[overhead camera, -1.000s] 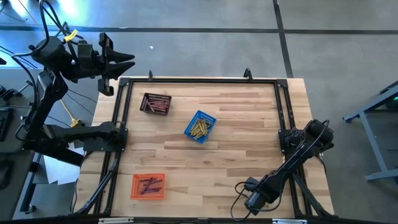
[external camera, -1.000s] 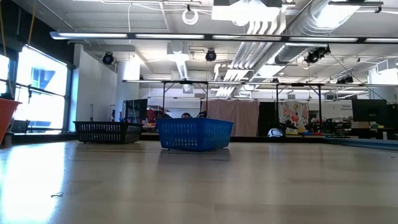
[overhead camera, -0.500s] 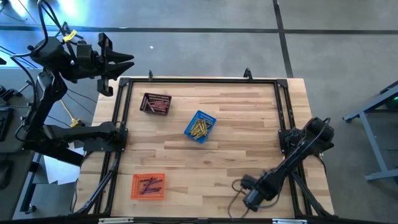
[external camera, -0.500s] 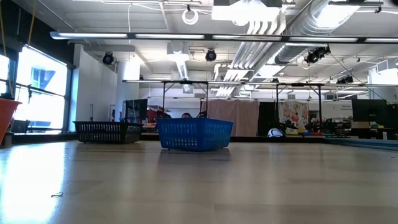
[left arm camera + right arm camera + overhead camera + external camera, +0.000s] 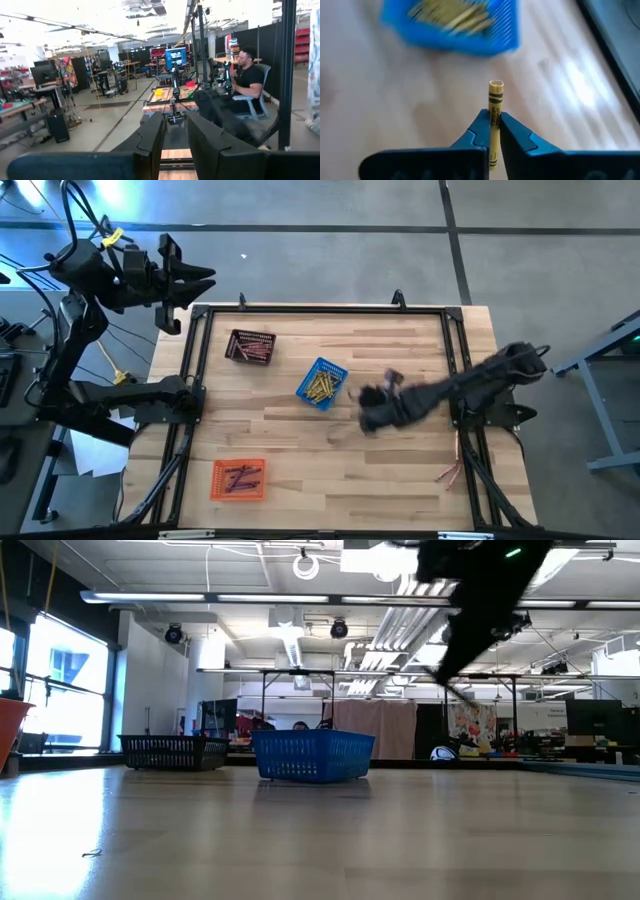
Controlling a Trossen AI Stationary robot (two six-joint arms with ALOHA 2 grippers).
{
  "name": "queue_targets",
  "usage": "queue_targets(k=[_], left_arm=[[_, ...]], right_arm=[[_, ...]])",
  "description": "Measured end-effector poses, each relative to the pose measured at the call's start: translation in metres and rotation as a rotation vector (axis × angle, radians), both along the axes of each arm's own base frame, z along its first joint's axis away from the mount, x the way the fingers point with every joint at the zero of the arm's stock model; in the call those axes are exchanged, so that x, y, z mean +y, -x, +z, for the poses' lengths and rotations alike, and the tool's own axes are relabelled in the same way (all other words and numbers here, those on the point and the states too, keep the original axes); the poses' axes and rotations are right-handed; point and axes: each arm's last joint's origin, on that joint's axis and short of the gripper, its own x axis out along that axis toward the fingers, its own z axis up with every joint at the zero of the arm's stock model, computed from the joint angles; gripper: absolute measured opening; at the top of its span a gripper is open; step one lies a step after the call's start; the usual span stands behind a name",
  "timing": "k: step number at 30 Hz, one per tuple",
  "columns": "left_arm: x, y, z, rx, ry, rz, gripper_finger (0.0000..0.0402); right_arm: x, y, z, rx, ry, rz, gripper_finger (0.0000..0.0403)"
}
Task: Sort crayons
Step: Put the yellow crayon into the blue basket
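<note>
A yellow crayon (image 5: 495, 102) is clamped in my right gripper (image 5: 494, 117), which hangs blurred over the table's middle (image 5: 368, 418), just right of the blue mesh basket (image 5: 322, 383) of yellow crayons. Red crayons lie in the black basket (image 5: 251, 346) and purple ones in the orange basket (image 5: 238, 478). A thin pinkish cable with two split ends hangs by the table's right rail. My left gripper (image 5: 195, 278) waits raised beyond the far left corner, its fingers (image 5: 150, 140) apart with nothing between them. My right gripper pinches the yellow crayon's wrapped shaft (image 5: 494, 120) between its two fingertips. The crayon runs along the fingers, and its flat end (image 5: 496, 86) sticks out past them. The gripper slants down toward the table, and the crayon is clear of the wood.
A black frame (image 5: 320, 308) runs around the wooden tabletop. Bare wood lies between the baskets and in front of the blue one. In the low view the blue basket (image 5: 312, 755) and the black basket (image 5: 172, 751) stand at the far side, with my right arm (image 5: 480, 600) overhead.
My right arm has swung fast from the table's near right corner up and toward the middle, ending next to the blue basket, and its wrist has turned on the way. It has come into the top of the low view.
</note>
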Motion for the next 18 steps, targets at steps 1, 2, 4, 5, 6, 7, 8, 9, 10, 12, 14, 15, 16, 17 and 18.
queue_targets(k=[1, 2, 4, 5, 6, 7, 8, 9, 10, 12, 14, 15, 16, 17, 18], left_arm=[[0.000, 0.000, 0.000, -0.002, 0.013, -0.002, 0.0076], [0.000, 0.000, 0.000, -0.003, 0.022, -0.004, 0.0076], [0.000, 0.000, 0.000, -0.006, 0.038, -0.008, 0.0076], [-0.001, 0.001, 0.000, -0.007, 0.042, -0.009, 0.0076], [-0.001, 0.001, 0.000, -0.008, 0.042, -0.008, 0.0076], [-0.002, 0.002, 0.000, -0.009, 0.041, -0.009, 0.0076], [-0.002, 0.002, 0.001, -0.011, 0.039, -0.009, 0.0076], [-0.003, 0.003, 0.001, -0.013, 0.037, -0.010, 0.0076], [-0.004, 0.005, 0.001, -0.016, 0.034, -0.011, 0.0076], [-0.005, 0.007, 0.002, -0.020, 0.031, -0.012, 0.0076], [-0.008, 0.009, 0.002, -0.024, 0.027, -0.013, 0.0076], [-0.009, 0.011, 0.002, -0.027, 0.024, -0.014, 0.0076], [-0.011, 0.013, 0.002, -0.030, 0.022, -0.013, 0.0076], [-0.012, 0.015, 0.002, -0.031, 0.021, -0.014, 0.0076], [-0.013, 0.016, 0.003, -0.033, 0.018, -0.014, 0.0076]], right_arm=[[-0.013, -0.008, 0.000, -0.019, 0.001, -0.015, 0.0012], [-0.026, -0.016, 0.000, -0.047, -0.005, -0.032, 0.0012], [-0.051, -0.033, 0.002, -0.134, -0.049, -0.051, 0.0012], [-0.062, -0.042, 0.004, -0.189, -0.073, -0.049, 0.0012], [-0.073, -0.049, 0.006, -0.247, -0.094, -0.037, 0.0012], [-0.082, -0.056, 0.010, -0.306, -0.110, -0.016, 0.0012], [-0.091, -0.063, 0.014, -0.373, -0.114, 0.009, 0.0012], [-0.098, -0.069, 0.018, -0.440, -0.118, 0.036, 0.0012], [-0.105, -0.072, 0.022, -0.486, -0.116, 0.060, 0.0012], [-0.114, -0.080, 0.028, -0.573, -0.124, 0.115, 0.0012], [-0.120, -0.081, 0.027, -0.581, -0.149, 0.141, 0.0012], [-0.122, -0.082, 0.025, -0.586, -0.167, 0.147, 0.0012], [-0.124, -0.083, 0.022, -0.576, -0.187, 0.143, 0.0012], [-0.126, -0.083, 0.018, -0.562, -0.206, 0.135, 0.0012], [-0.126, -0.085, 0.014, -0.556, -0.229, 0.129, 0.0012]])
